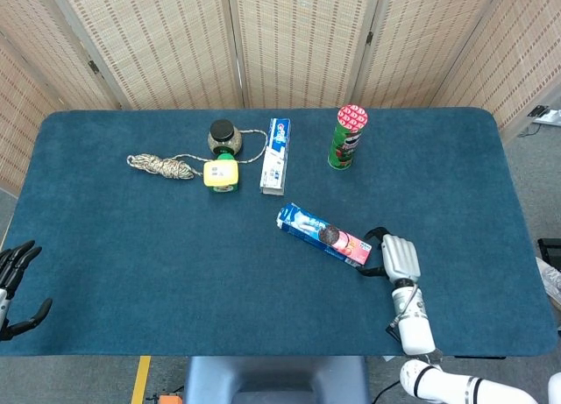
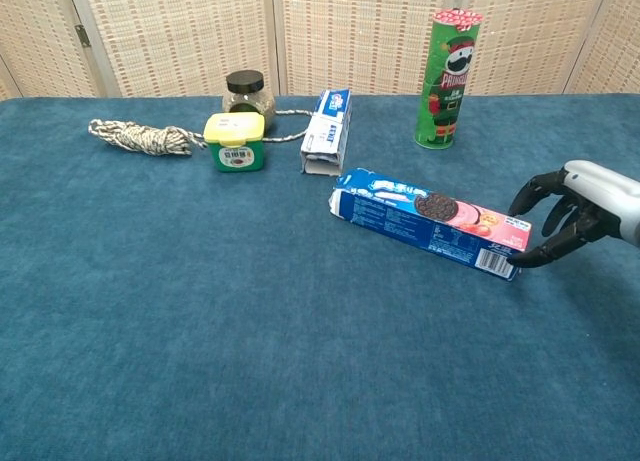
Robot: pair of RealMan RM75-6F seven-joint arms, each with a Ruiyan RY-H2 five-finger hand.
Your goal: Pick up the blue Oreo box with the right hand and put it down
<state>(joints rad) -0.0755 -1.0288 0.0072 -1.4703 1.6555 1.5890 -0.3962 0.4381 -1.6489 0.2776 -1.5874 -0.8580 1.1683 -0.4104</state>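
Note:
The blue Oreo box (image 1: 322, 234) (image 2: 428, 221) lies flat on the table, slanting from upper left to lower right, its pink end nearest my right hand. My right hand (image 1: 391, 256) (image 2: 570, 207) hovers at that pink end, fingers spread and curved around the box's end; the lower fingertip reaches the corner, and I cannot tell whether it touches. It holds nothing. My left hand (image 1: 16, 286) hangs off the table's near left edge, fingers apart and empty; the chest view does not show it.
A green Pringles can (image 1: 347, 138) (image 2: 446, 78) stands behind the box. A toothpaste box (image 1: 275, 155) (image 2: 327, 130), a yellow-lidded tub (image 1: 221, 173) (image 2: 235, 142), a dark-lidded jar (image 1: 223, 137) (image 2: 248, 91) and a coiled rope (image 1: 162, 166) (image 2: 140, 136) lie at the back left. Blue cloth table (image 1: 158, 272).

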